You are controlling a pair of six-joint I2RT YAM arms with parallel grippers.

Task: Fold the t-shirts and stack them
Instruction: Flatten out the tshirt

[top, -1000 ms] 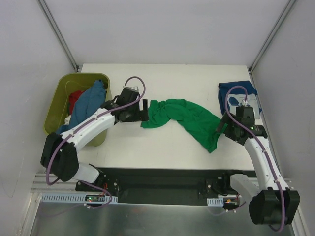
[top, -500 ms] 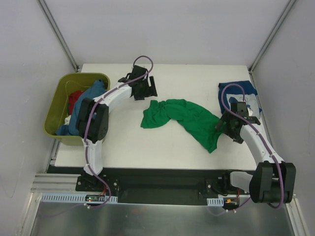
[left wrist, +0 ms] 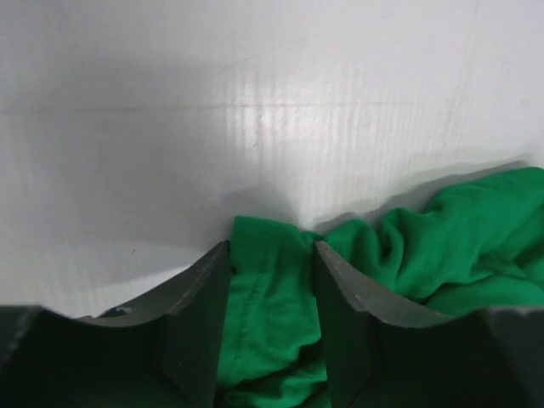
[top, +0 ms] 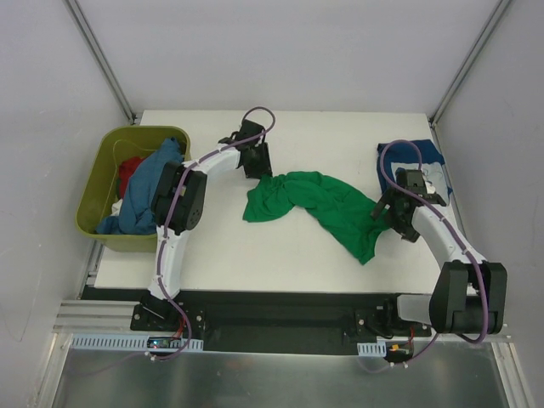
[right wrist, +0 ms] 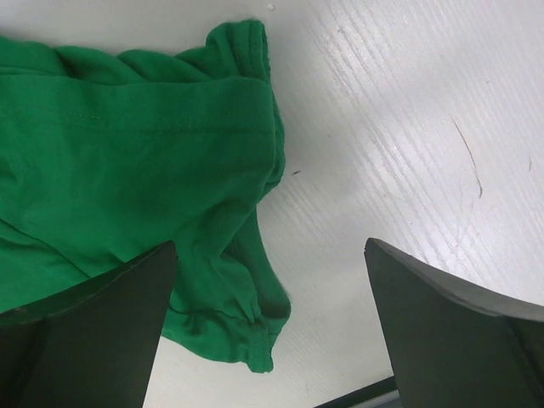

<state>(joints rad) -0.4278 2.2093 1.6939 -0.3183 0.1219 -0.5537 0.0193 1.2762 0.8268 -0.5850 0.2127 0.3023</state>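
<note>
Bright green and crumpled, the plain t-shirt (top: 314,204) is spread across the middle of the white table (top: 340,136). Its far-left edge is straddled by the left gripper (left wrist: 270,280), whose fingers (left wrist: 200,323) are held slightly apart with cloth seen between them, unpinched. Its right end is overhung by the right gripper (right wrist: 270,255), spread wide and holding nothing. A navy t-shirt (top: 416,151) is laid at the table's right edge. A mid-blue t-shirt (top: 146,191) and a red t-shirt (top: 127,174) are heaped in an olive tub (top: 92,191) at the left.
</note>
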